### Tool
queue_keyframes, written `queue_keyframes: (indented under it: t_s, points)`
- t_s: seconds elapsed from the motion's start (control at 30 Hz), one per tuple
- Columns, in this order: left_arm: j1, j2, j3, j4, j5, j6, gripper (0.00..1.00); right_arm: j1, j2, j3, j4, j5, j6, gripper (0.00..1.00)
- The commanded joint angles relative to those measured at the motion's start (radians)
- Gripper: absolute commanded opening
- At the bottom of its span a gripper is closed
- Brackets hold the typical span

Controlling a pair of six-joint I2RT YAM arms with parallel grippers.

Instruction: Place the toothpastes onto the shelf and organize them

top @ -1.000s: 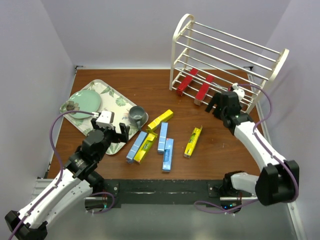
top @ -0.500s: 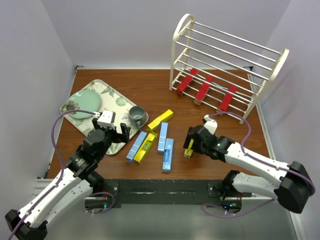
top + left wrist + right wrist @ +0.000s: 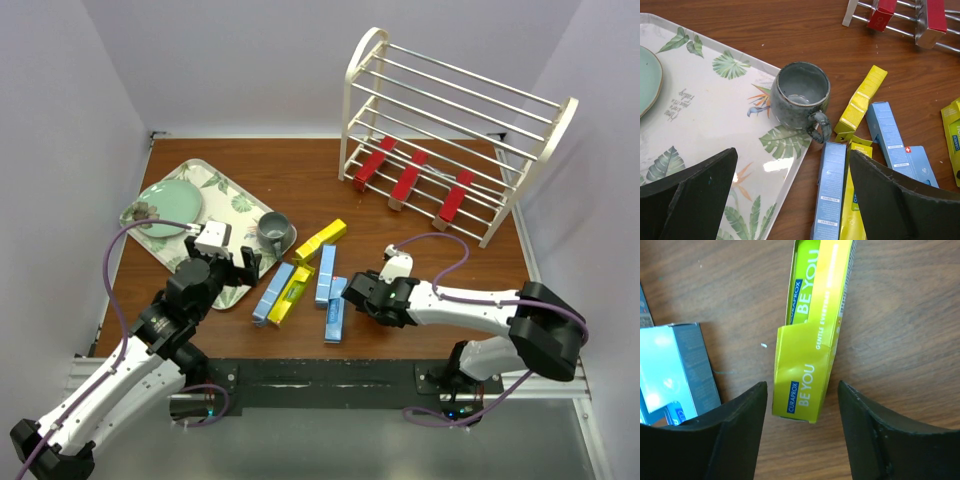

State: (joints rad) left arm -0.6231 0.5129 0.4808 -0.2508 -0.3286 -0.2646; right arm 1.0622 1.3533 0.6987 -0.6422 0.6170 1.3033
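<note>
Top external: red toothpastes (image 3: 405,183) on shelf (image 3: 349,100)

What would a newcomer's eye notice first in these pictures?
Three red boxes lie on the lowest tier of the white shelf at the far right. On the brown table, blue and yellow boxes lie scattered near the middle, and the right hand straddles one yellow box.

Got three slim red cardboard toothpaste boxes (image 3: 372,163) (image 3: 405,183) (image 3: 453,200) lying side by side on the bottom tier of the tall cream-white metal-rod shelf (image 3: 352,90). Loose on the wood, three light blue boxes (image 3: 273,292) (image 3: 325,274) (image 3: 335,312) jumbled with two yellow boxes (image 3: 320,240) (image 3: 290,295). Third yellow box (image 3: 805,365) flat, just right of that pile, end flap open.
</note>
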Motion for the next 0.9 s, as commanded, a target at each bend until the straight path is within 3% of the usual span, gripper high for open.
queue_keyframes:
  t_s: [0.0, 0.3, 0.47, 0.6, 0.87]
  points:
    - [-0.003, -0.004, 0.045, 0.033, 0.002, 0.024, 1.0, 0.005, 0.01, 0.035, 0.001, 0.104, 0.063, 0.6]
    - [-0.003, 0.001, 0.045, 0.035, 0.005, 0.024, 1.0, 0.007, 0.029, 0.019, -0.005, 0.102, 0.086, 0.51]
    - [-0.001, 0.006, 0.045, 0.035, 0.007, 0.024, 1.0, 0.007, -0.009, 0.028, -0.031, 0.101, 0.057, 0.36]
    - [-0.003, 0.01, 0.044, 0.036, 0.01, 0.024, 1.0, 0.007, -0.042, 0.074, -0.065, 0.101, -0.013, 0.27]
    - [-0.003, 0.012, 0.045, 0.039, 0.017, 0.025, 1.0, 0.002, -0.16, 0.163, -0.059, 0.138, -0.191, 0.24]
